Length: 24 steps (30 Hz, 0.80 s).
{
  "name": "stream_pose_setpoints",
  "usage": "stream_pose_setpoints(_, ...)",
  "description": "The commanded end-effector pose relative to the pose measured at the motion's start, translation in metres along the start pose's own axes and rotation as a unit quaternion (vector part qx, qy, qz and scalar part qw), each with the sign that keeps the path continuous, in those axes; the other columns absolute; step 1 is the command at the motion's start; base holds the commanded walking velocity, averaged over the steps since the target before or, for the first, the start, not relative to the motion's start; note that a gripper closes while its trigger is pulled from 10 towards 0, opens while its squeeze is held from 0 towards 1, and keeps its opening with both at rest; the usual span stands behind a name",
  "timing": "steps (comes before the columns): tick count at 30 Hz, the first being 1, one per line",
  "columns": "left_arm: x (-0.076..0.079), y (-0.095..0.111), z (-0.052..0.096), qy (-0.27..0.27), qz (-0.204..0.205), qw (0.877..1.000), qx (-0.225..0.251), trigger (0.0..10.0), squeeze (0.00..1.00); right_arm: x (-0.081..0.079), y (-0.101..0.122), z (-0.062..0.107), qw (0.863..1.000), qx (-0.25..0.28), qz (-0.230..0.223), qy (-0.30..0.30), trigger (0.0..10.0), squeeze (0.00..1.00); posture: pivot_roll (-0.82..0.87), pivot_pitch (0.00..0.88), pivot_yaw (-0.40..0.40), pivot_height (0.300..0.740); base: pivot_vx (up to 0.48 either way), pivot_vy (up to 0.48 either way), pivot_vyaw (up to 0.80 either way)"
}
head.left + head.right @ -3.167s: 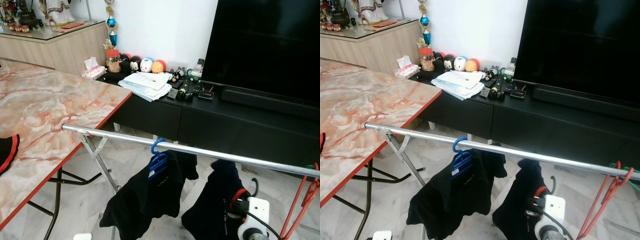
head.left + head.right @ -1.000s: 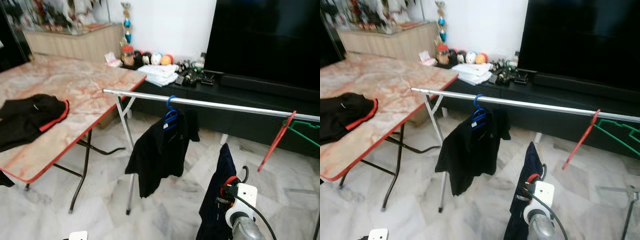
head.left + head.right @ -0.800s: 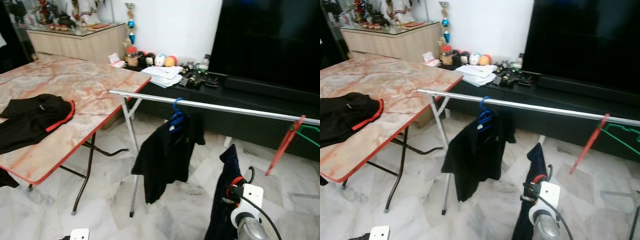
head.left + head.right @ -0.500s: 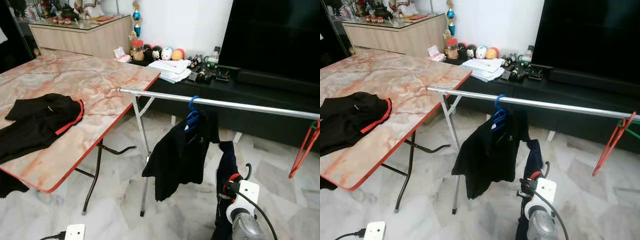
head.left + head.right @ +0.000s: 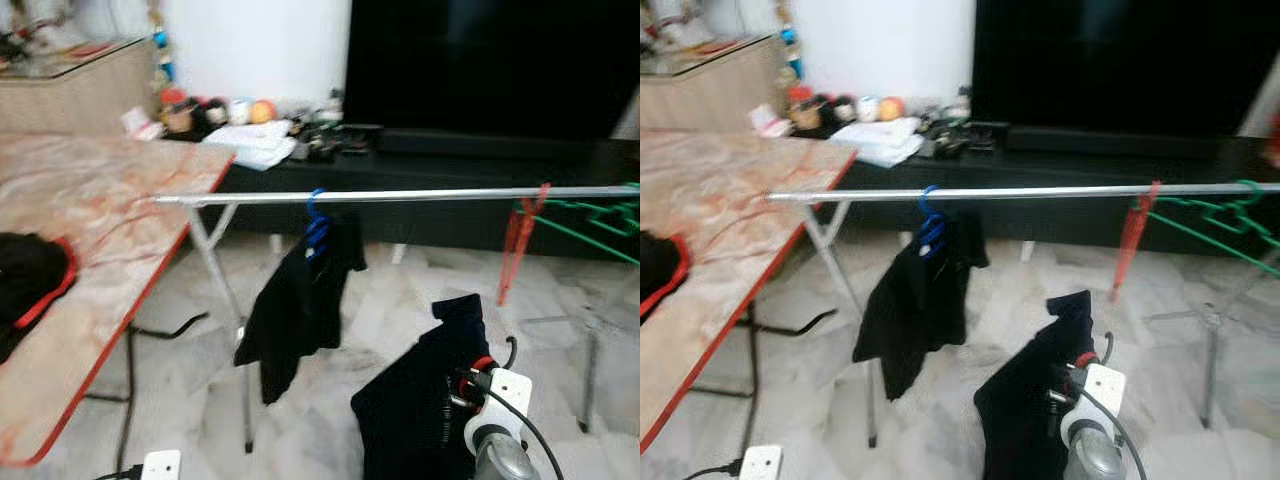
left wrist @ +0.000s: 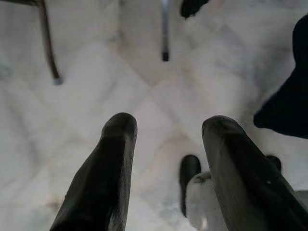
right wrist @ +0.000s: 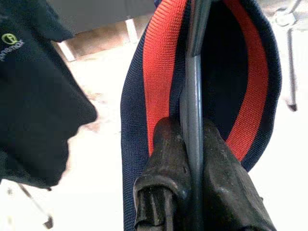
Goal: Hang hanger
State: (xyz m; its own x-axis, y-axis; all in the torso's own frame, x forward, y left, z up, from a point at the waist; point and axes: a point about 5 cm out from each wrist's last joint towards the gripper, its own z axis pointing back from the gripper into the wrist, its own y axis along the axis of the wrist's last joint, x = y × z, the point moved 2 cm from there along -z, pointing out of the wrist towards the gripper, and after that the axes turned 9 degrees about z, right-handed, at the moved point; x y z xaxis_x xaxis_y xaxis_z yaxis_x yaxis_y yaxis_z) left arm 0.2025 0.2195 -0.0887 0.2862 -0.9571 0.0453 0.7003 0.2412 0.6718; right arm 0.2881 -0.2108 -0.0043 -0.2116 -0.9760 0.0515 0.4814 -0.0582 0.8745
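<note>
While the right gripper (image 7: pixel 192 144) is clenched on the thin grey bar of a hanger (image 7: pixel 194 72) carrying a dark navy garment with a red collar band (image 5: pixel 425 395), that load hangs low at the robot's right side, well below the long silver metal rail (image 5: pixel 400 195). To do this bit well, I'd say lift it high enough that the hook clears the rail from above, aim for the bare stretch between the blue plastic hanger (image 5: pixel 317 225) and the red plastic hanger (image 5: pixel 518 235), then lower straight down & only let go once the hook sits on the rail. Cloth swinging could snag the black shirt (image 5: pixel 290 310) on the blue hanger, so go slow. The hook itself is visible, sticking up past the red collar band.

Left gripper (image 6: pixel 166 144) hangs idle over the pale marble floor (image 6: pixel 86 86), fingers spread, nothing in it.

Count: 1 rail; on it 1 blue hanger w/ black shirt, 1 red hanger, at least 1 green wire hanger (image 5: pixel 590 215) (blurry, maybe more). 1 hanger in the gripper. 1 black-and-red garment (image 5: pixel 25 285) on the marble-pattern desk (image 5: pixel 110 200). 2 grippers.
</note>
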Motion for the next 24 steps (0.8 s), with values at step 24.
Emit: stream_pose_setpoints(24,-0.0075,-0.0077,0.0021,0.01,-0.001,1.0,-0.014,10.0,0.0,-0.0026,0.0114,-0.0026,1.0,0.024,0.007,-0.005,10.0,0.0,0.07,0.0,0.014,0.74,-0.181,0.0,0.0)
